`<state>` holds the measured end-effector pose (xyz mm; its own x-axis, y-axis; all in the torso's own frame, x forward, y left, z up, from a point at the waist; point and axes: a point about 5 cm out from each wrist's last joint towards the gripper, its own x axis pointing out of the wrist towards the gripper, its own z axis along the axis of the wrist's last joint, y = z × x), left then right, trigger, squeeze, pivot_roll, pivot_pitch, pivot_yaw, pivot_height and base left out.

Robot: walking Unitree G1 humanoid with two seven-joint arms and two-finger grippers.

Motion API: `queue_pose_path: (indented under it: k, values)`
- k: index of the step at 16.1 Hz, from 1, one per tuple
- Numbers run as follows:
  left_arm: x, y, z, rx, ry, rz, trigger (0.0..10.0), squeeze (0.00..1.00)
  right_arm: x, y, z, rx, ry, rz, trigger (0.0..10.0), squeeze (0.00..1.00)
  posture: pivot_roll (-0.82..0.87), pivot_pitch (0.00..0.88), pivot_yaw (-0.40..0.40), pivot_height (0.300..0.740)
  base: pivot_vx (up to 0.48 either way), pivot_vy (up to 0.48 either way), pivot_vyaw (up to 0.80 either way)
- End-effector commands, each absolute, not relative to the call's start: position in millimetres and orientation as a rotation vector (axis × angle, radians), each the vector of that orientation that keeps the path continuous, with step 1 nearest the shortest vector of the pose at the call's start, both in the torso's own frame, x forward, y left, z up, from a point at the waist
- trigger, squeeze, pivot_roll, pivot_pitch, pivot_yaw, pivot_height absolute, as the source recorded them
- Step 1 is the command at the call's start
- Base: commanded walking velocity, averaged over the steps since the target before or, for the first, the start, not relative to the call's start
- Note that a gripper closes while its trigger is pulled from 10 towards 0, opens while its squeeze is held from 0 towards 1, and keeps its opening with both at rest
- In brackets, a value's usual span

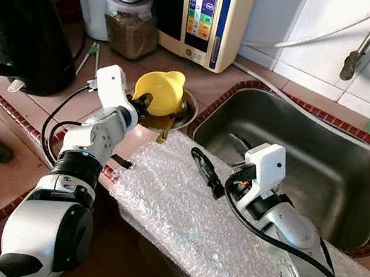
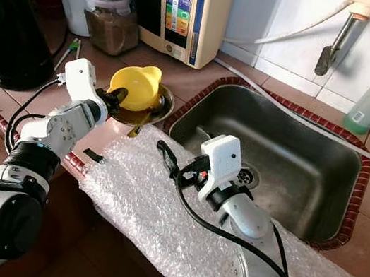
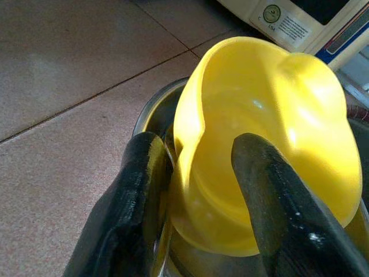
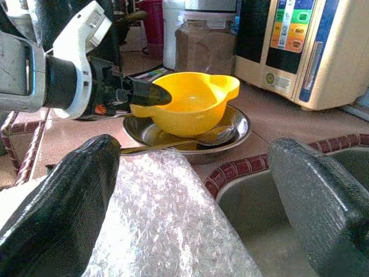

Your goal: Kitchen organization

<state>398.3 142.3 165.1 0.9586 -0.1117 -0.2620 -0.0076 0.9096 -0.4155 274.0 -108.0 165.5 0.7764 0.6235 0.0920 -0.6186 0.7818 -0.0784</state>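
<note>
Qty: 1 yellow bowl (image 1: 160, 91), 1 steel dish (image 1: 182, 113), 1 spoon (image 4: 190, 141), 1 kettle (image 1: 20, 16), 1 sink (image 1: 296, 158), 2 grippers.

Left hand (image 3: 199, 190) partly open, right hand (image 4: 190, 196) spread

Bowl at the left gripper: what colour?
Bright yellow bowl, clearest in the left wrist view.

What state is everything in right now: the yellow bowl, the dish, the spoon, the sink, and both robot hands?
Yellow bowl: tilted in the dish, rim between open fingers.
Metal dish: on the counter.
Spoon: lying in the dish.
Sink: unfilled.
Left gripper: open around the bowl's rim.
Right gripper: open over bubble wrap.
</note>
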Motion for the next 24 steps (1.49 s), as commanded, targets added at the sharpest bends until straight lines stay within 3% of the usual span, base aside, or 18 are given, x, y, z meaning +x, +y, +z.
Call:
queue_pose_path:
  k: [1, 6, 8, 11, 13, 17, 18, 19, 24]
  values:
    - [397.8, 140.4, 161.8, -0.421, 0.305, -0.068, 0.0, 0.0, 273.4, -107.1, 169.3, -0.039, -0.122, 0.686, 10.0, 0.0, -0.12, 0.047, 0.072, 0.74, 0.0, 0.0, 0.0]
    - [397.0, 138.9, 162.0, -0.393, 0.279, -0.07, 0.0, 0.0, 271.6, -105.6, 168.7, -0.024, -0.118, 0.698, 10.0, 0.0, -0.12, 0.05, 0.066, 0.74, 0.0, 0.0, 0.0]
    - [397.1, 139.4, 166.6, -0.296, 0.236, -0.085, 0.0, 0.0, 273.7, -106.1, 169.5, -0.023, -0.12, 0.694, 10.0, 0.0, -0.11, 0.056, 0.065, 0.74, 0.0, 0.0, 0.0]
    - [395.6, 138.4, 181.9, -0.163, 0.079, -0.1, 0.0, 0.0, 276.3, -108.1, 170.5, -0.02, -0.12, 0.673, 10.0, 0.0, -0.11, 0.08, 0.059, 0.74, 0.0, 0.0, 0.0]
    - [392.9, 137.7, 179.8, -0.142, 0.055, -0.102, 0.0, 0.0, 276.9, -108.2, 169.9, -0.019, -0.118, 0.661, 10.0, 0.0, -0.11, 0.084, 0.062, 0.74, 0.0, 0.0, 0.0]
    - [385.9, 130.0, 199.8, -0.113, -0.153, -0.147, 0.0, 0.0, 282.8, -111.3, 172.0, 0.007, -0.128, 0.602, 10.0, 0.0, -0.1, 0.085, 0.057, 0.74, 0.0, 0.0, 0.0]
    - [382.7, 124.1, 204.1, -0.095, -0.198, -0.19, 0.0, 0.0, 286.8, -113.5, 174.8, 0.059, -0.137, 0.559, 10.0, 0.0, -0.1, 0.081, 0.056, 0.74, 0.0, 0.0, 0.0]
    - [376.1, 113.0, 206.0, -0.068, -0.243, -0.25, 0.0, 0.0, 297.0, -121.5, 180.9, 0.257, -0.135, 0.458, 10.0, 0.0, -0.1, 0.077, 0.054, 0.74, 0.0, 0.0, 0.0]
    - [351.3, 66.6, 199.4, -0.013, -0.303, -0.469, 0.0, 0.0, 308.9, -131.6, 183.6, 0.404, -0.13, 0.377, 10.0, 0.0, -0.09, 0.064, 0.049, 0.74, 0.0, 0.0, 0.0]
